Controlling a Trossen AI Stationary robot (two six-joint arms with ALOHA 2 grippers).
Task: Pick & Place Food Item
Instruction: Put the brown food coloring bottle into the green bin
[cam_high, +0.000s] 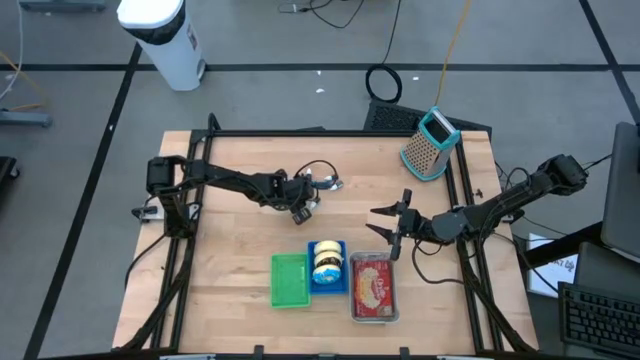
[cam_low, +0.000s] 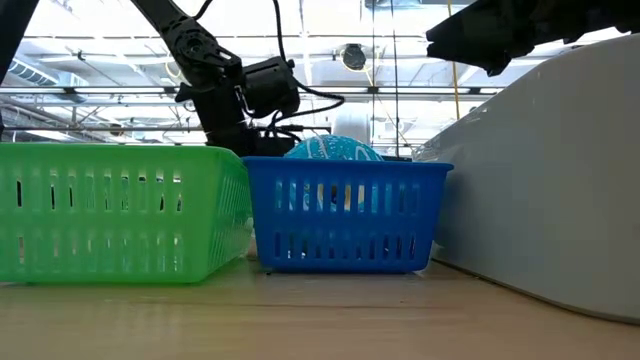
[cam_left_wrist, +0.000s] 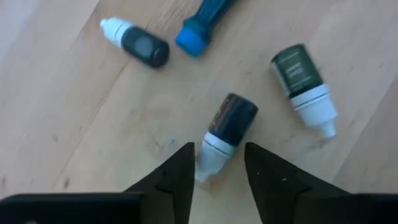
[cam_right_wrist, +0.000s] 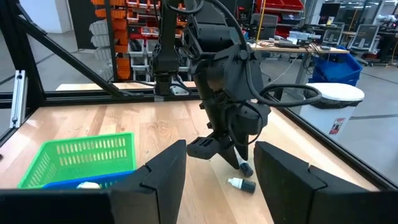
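Observation:
Several small dropper bottles lie on their sides on the wooden table. One dark bottle with a white neck (cam_left_wrist: 227, 127) lies between the fingers of my left gripper (cam_left_wrist: 219, 149), which slants down over it near the table's middle (cam_high: 303, 212), open. A green-labelled bottle (cam_left_wrist: 303, 84), a black one (cam_left_wrist: 137, 43) and a blue item (cam_left_wrist: 200, 28) lie close by. My right gripper (cam_high: 385, 226) hovers level and open to the right, with nothing between its fingers (cam_right_wrist: 221, 165). My left gripper's fingers (cam_left_wrist: 180, 171) stand on either side of the dark bottle's white neck end (cam_left_wrist: 212, 155), coming slanting from above, across the bottle. The bottle lies flat on the table. Whether the fingers touch it, I cannot tell.
A green basket (cam_high: 289, 280), a blue basket (cam_high: 328, 283) with round wrapped items, and a red-filled tray (cam_high: 374, 288) stand side by side near the front edge. A metal grater (cam_high: 430, 145) stands at the back right. The table's left half shows bare wood around my left arm, the bottles and the green basket.

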